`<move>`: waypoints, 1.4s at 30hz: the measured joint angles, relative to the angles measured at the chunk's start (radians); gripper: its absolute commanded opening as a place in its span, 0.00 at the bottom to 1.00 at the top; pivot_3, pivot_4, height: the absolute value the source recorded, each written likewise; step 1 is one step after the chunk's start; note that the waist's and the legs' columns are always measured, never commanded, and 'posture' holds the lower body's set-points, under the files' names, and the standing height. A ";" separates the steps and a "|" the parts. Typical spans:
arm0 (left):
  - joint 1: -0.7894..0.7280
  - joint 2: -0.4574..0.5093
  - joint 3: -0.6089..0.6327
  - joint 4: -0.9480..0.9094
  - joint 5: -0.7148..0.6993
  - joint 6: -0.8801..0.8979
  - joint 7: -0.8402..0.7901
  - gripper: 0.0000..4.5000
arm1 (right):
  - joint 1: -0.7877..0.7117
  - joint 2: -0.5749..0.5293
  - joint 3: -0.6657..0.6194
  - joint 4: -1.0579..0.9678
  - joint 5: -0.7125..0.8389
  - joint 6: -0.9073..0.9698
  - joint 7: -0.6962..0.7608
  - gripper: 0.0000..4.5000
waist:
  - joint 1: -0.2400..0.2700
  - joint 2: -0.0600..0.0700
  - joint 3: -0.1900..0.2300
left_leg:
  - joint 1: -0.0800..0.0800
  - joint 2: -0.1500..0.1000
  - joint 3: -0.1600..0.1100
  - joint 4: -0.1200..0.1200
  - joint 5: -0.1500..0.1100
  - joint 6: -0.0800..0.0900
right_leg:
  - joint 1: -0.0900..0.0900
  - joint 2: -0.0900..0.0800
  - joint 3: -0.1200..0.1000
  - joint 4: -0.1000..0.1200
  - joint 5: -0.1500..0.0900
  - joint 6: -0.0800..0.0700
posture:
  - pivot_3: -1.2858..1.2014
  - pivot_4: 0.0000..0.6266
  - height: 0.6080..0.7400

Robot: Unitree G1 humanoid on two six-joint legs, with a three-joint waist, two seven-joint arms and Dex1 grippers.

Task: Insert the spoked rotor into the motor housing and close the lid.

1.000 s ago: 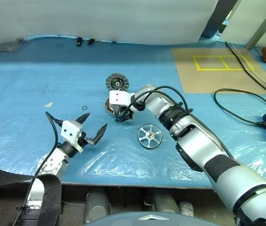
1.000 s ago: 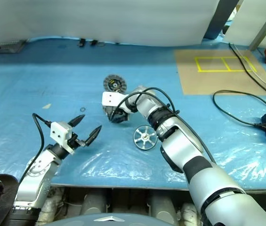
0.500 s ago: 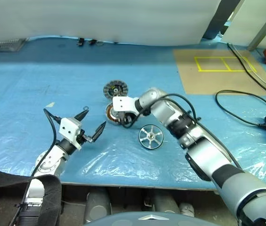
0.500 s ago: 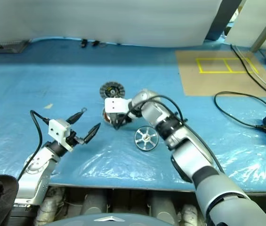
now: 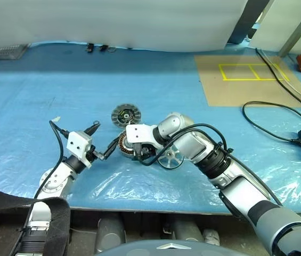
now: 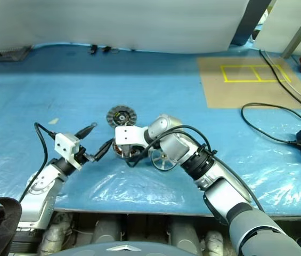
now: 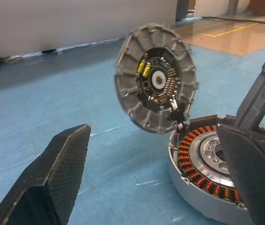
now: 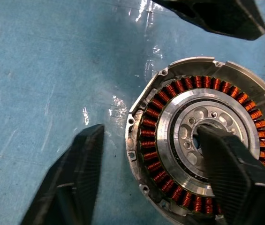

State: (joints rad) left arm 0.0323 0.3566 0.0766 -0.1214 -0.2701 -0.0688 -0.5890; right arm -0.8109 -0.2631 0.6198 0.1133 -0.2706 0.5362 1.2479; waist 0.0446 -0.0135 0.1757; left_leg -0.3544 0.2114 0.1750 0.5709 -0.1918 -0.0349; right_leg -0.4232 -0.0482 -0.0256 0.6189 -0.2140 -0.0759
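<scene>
One motor housing (image 8: 202, 136) lying flat on blue plastic sheeting (image 5: 43, 85), ring of copper coils exposed. One lid (image 7: 155, 84) hinged up at its far edge, standing tilted open. One spoked rotor (image 5: 170, 157) resting flat on the sheeting just beside the housing, toward the robot's right. Two grippers: right gripper (image 8: 155, 173) spread open over the housing, one finger over its centre, one outside its rim, holding nothing; left gripper (image 5: 103, 141) spread wide, empty, close beside the housing. One black cable (image 5: 270, 128) well apart.
</scene>
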 measured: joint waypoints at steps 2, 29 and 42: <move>0.001 0.001 0.001 0.003 -0.001 0.000 -0.001 1.00 | -0.004 -0.019 -0.017 -0.001 0.025 -0.031 0.004 0.93 | 0.000 0.000 0.000 | 0.000 0.000 0.000 0.000 0.000 0.000 | 0.000 0.000 0.000 0.000 0.000 0.000 | 0.52 0.24 1.00; -0.253 -0.016 0.101 0.302 0.040 0.170 0.221 1.00 | 0.201 -0.110 -0.487 -0.090 0.413 -0.040 -0.283 0.66 | 0.001 -0.001 0.000 | -0.002 -0.005 0.000 0.000 0.002 -0.004 | -0.001 0.000 0.000 -0.001 0.000 0.000 | 0.52 0.24 1.00; -0.436 0.004 0.069 0.540 0.075 0.275 0.205 1.00 | 0.237 -0.106 -0.459 -0.086 0.405 -0.096 -0.389 0.66 | 0.004 -0.001 0.000 | -0.006 -0.005 -0.001 0.000 0.003 -0.004 | -0.001 0.000 -0.002 -0.003 0.000 0.000 | 0.52 0.24 1.00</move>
State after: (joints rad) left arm -0.4038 0.3605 0.1460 0.4182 -0.1949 0.2064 -0.3835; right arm -0.5739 -0.3696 0.1608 0.0276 0.1341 0.4401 0.8589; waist 0.0489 -0.0142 0.1760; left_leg -0.3605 0.2060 0.1743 0.5711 -0.1893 -0.0387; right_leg -0.4246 -0.0480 -0.0273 0.6157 -0.2136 -0.0756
